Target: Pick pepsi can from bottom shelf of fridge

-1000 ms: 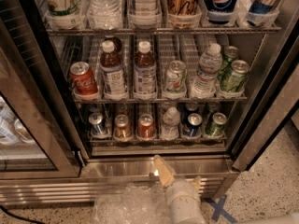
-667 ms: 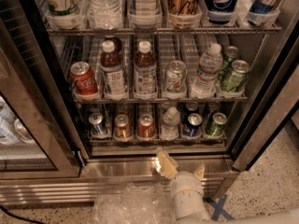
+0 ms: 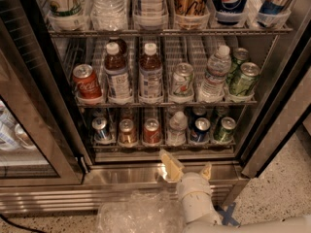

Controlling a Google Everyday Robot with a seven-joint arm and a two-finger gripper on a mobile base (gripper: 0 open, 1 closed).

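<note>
The pepsi can (image 3: 199, 130), dark navy with a silver top, stands on the bottom shelf (image 3: 160, 145) of the open fridge (image 3: 272, 125), second lane from the right. To its left is a small water bottle (image 3: 177, 128) and to its right a green can (image 3: 224, 129). A paler blue-and-silver can (image 3: 101, 129), a copper can (image 3: 127, 132) and a red can (image 3: 151, 131) fill the left lanes. My gripper (image 3: 188, 168) is open and empty, just below and in front of the shelf's front edge, slightly left of the pepsi can.
The middle rack holds a Coca-Cola can (image 3: 86, 83), two brown tea bottles (image 3: 150, 74), a water bottle (image 3: 214, 74) and green cans (image 3: 243, 78). A tall Pepsi can (image 3: 231, 0) stands on the upper rack. The glass door (image 3: 29, 130) at left is shut. Crumpled clear plastic (image 3: 136, 212) lies below.
My gripper has moved up and forward toward the bottom shelf's front edge. The cans and bottles have not moved.
</note>
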